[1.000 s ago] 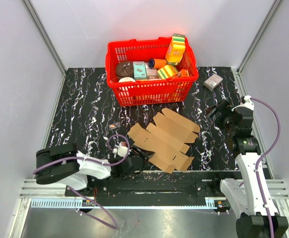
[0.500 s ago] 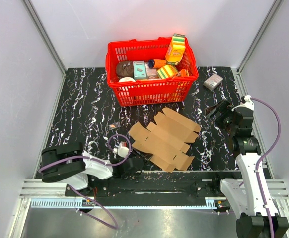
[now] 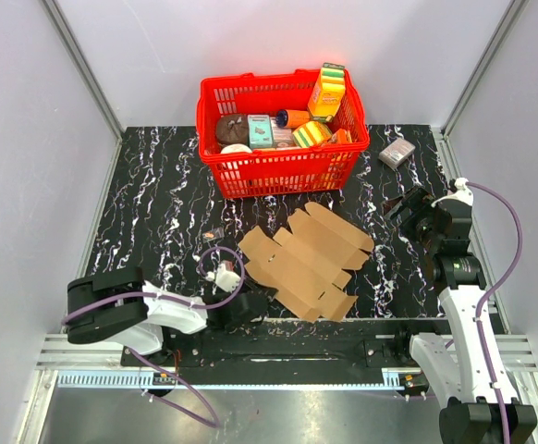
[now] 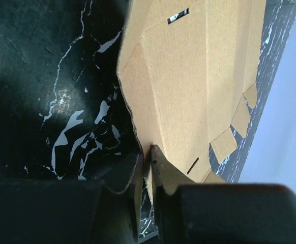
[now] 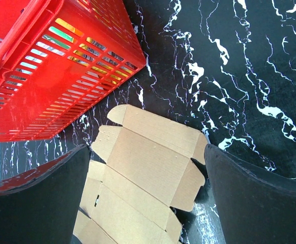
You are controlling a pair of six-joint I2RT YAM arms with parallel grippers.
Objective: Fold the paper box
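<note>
paper box (image 4: pixel 199 76) edge, pinched in left gripper (image 4: pixel 147 158)

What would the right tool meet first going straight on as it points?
Probably the flat brown cardboard sheet, which lies dead ahead of the right tool; depth is unclear.

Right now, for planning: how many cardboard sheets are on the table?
1: the paper box, flat before the red basket, near edge in the left gripper; none seems hidden.

Black white-veined marble-pattern tabletop (image 3: pixel 158 213) lay evenly lit; plain pale grey wall panels (image 3: pixel 278 37) enclosed it; silver aluminium corner posts (image 3: pixel 84 69).
</note>
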